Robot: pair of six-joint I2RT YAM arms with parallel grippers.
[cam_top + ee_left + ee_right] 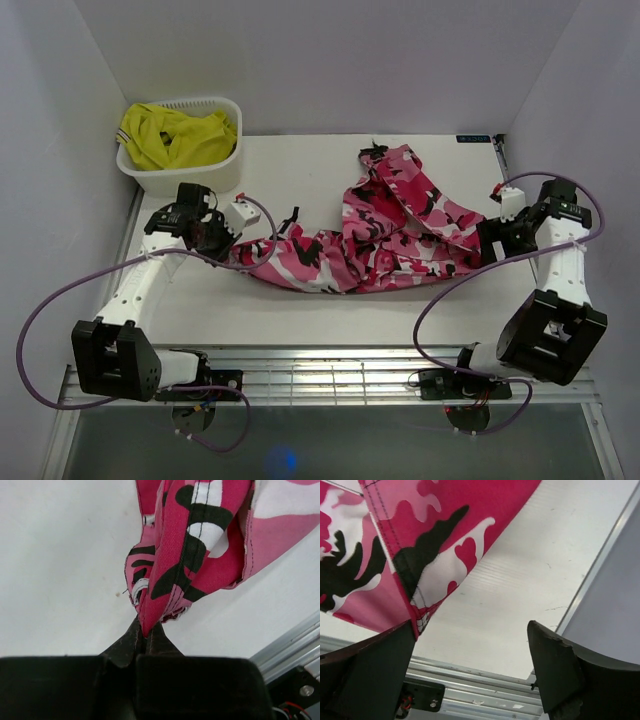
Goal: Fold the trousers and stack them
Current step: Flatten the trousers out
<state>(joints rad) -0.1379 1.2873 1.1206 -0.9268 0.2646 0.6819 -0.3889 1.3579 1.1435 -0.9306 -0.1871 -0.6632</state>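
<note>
The pink, white, dark red and black camouflage trousers (pixel 385 235) lie bunched across the middle of the white table (pixel 300 170), one leg running toward the back. My left gripper (pixel 232 242) is shut on their left end. In the left wrist view a red fold of the trousers (pixel 200 545) is pinched between the closed tips of the left gripper (pixel 145 632) and hangs well above the table. My right gripper (pixel 487 240) stands open at the right end. In the right wrist view a corner of the trousers (pixel 420 545) rests against the left finger (pixel 375 670) of the right gripper (pixel 470 635), with bare table between the fingers.
A white basket (pixel 215 103) holding a yellow garment (pixel 175 135) stands at the back left corner. White walls close in both sides and the back. A metal rail (pixel 330 375) runs along the near table edge. Purple cables loop beside both arms.
</note>
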